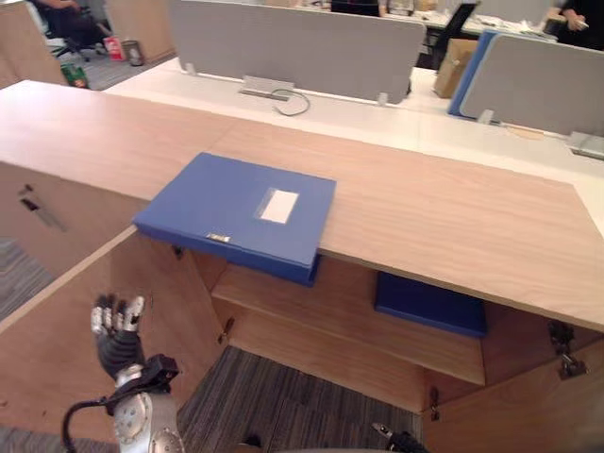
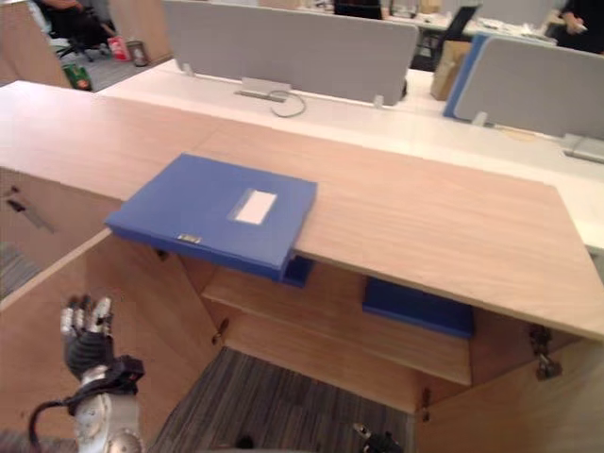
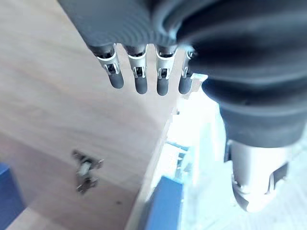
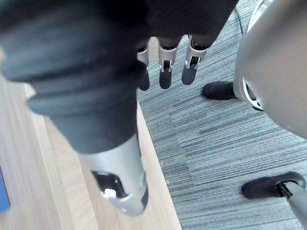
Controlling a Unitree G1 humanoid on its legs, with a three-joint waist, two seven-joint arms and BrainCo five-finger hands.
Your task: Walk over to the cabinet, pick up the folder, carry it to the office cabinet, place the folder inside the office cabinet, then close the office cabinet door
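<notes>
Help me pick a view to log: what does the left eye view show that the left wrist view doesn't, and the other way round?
The left eye view adds the blue folder lying on top of the cabinet and overhanging its front edge, a second blue folder on the shelf inside, and grey desk dividers behind. The left wrist view adds the fingers close up, straight and holding nothing, and a metal hinge. Both show the left hand by the cabinet's light wood.
</notes>
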